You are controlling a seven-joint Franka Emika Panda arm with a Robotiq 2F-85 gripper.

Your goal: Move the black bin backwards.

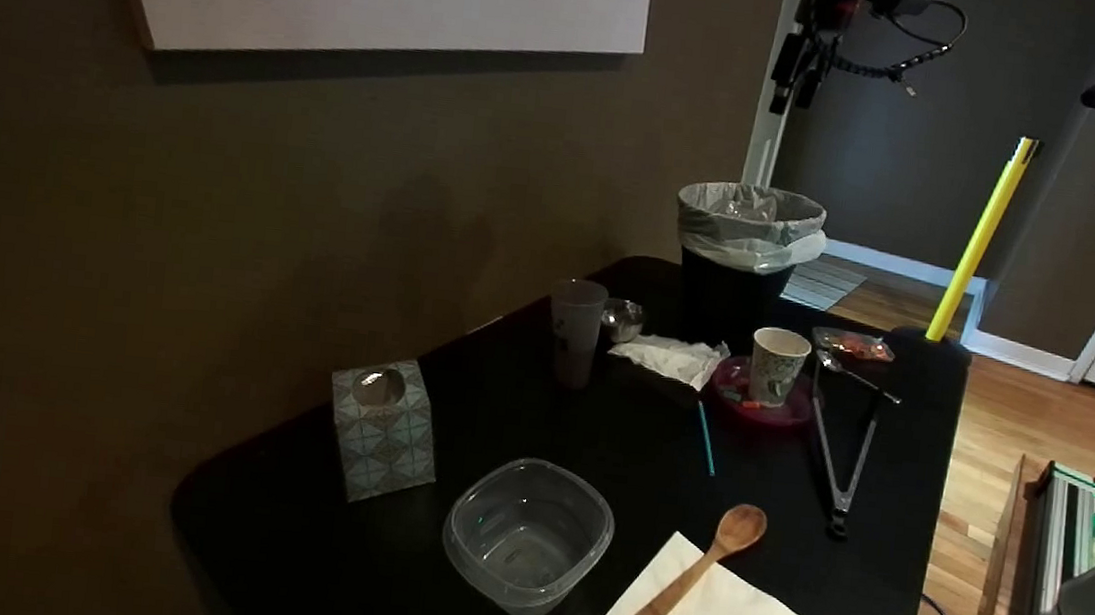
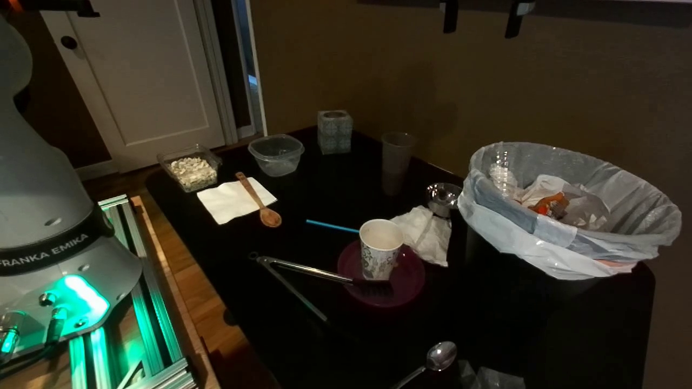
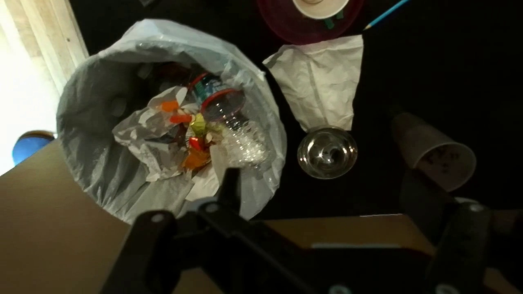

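Observation:
The black bin (image 1: 732, 290) stands upright at the far end of the black table, with a pale liner around its rim. In an exterior view it is at the right (image 2: 532, 243), with wrappers, paper and clear plastic inside. In the wrist view the bin (image 3: 92, 122) fills the left side, seen from above. My gripper (image 1: 794, 92) is open and empty, high above the bin in that exterior view. Its two fingertips show apart at the top edge of an exterior view (image 2: 484, 21). In the wrist view the gripper (image 3: 327, 192) has one fingertip overlapping the bin's near rim.
A small metallic bowl (image 3: 327, 153), crumpled napkin (image 3: 320, 83) and tall translucent cup (image 3: 433, 149) stand beside the bin. A purple plate (image 2: 408, 292) holds a paper cup (image 2: 381, 248). Tongs (image 1: 840, 456) lie near the table edge. The wall runs along the table's back.

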